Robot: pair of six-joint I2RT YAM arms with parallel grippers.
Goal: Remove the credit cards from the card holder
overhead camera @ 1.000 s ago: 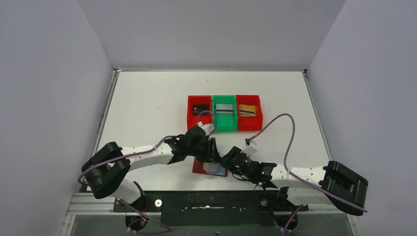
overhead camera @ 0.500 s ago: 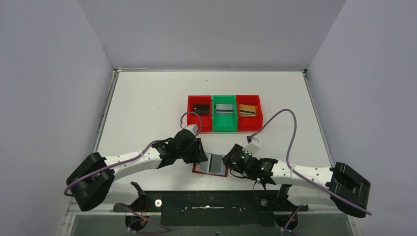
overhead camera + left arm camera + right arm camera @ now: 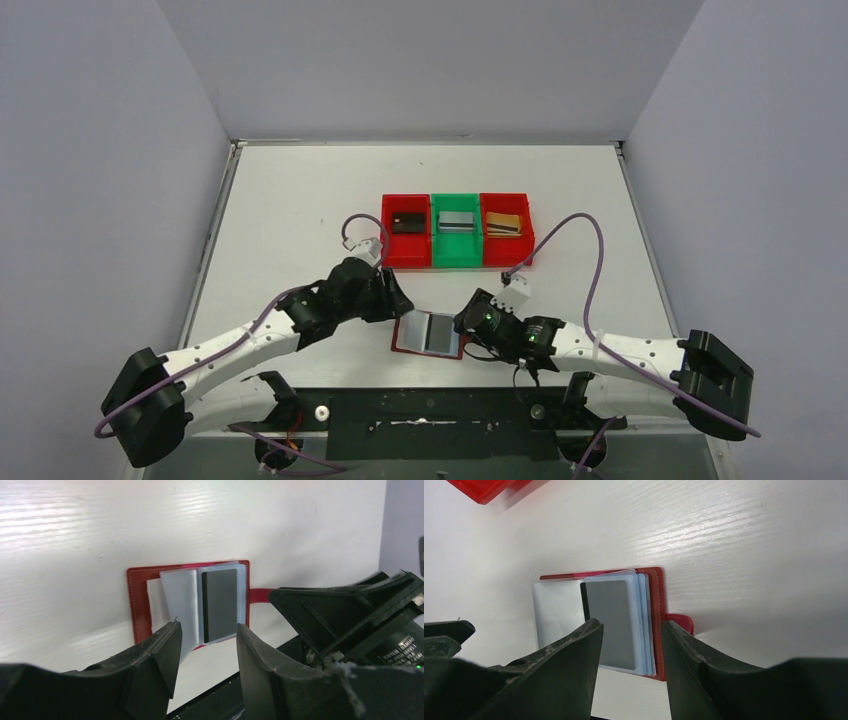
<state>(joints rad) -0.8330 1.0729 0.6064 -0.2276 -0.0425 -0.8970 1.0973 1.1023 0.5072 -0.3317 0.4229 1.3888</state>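
My right gripper and left gripper both gape empty. The open card holder lies at 9 o'clock from the right one and 4 o'clock from the left. Its grey credit card, long axis 12-to-6, sits nearer my right.

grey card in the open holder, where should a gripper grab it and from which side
Likely its near short edge, approached low from the arm-base side: the grey card lies flat in the right-hand sleeve of the open card holder, so only an edge can be pinched. Where the sleeve opens is unclear.
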